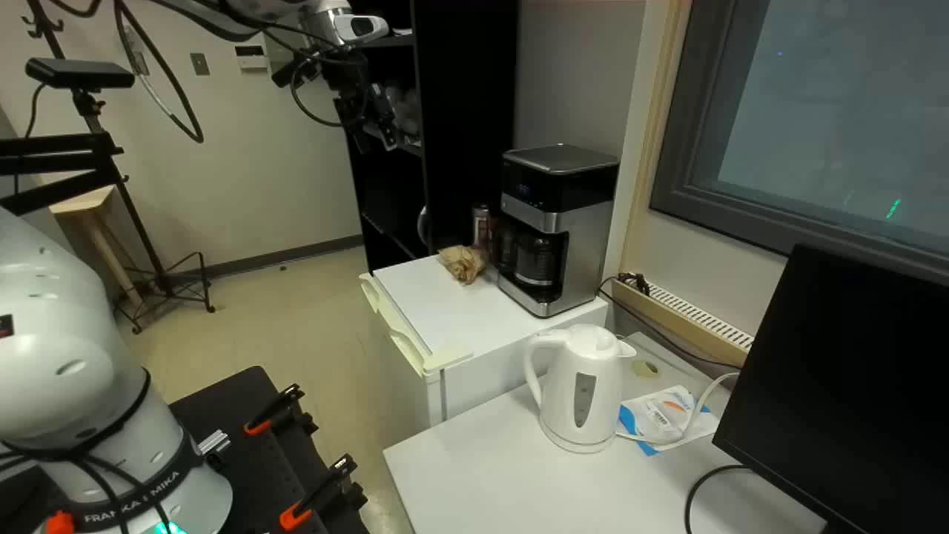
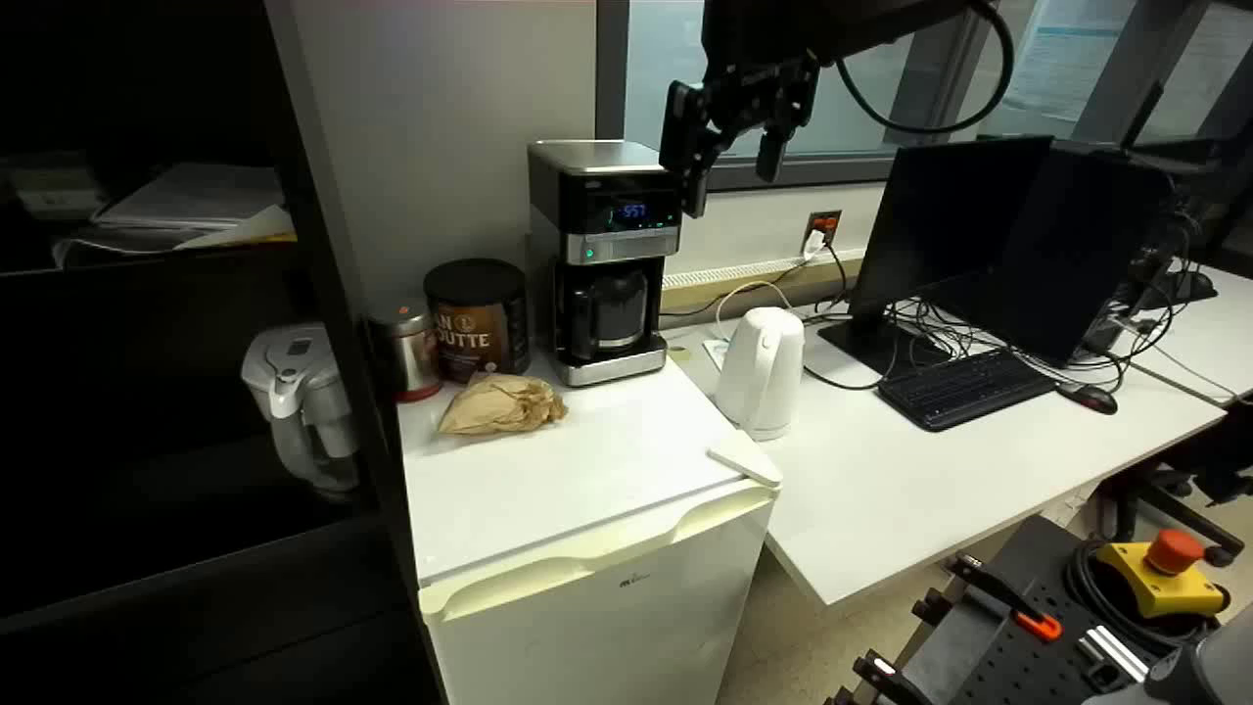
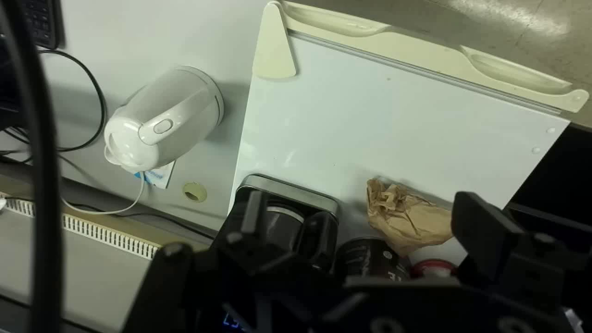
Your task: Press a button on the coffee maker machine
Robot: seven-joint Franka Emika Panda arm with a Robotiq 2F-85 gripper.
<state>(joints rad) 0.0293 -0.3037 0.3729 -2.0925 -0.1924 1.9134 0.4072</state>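
"What's beside that white desk [image 2: 910,490]?"

"A small fridge [image 2: 578,480], and the coffee maker [image 2: 617,247] stands upright on top of it."

"And the white kettle [image 1: 582,400]?"

"Upright on the desk, near the fridge."

"How's the claw [image 2: 732,186]?"

"Up in the air, apart from the coffee maker, its two fingers [image 3: 481,224] spread wide."

"And smaller things on the fridge?"

"A coffee tin [image 2: 480,323] just beside the coffee maker, and a crumpled paper bag [image 2: 502,403] just in front of the tin. Blue digits [image 2: 631,211] glow on the coffee maker."
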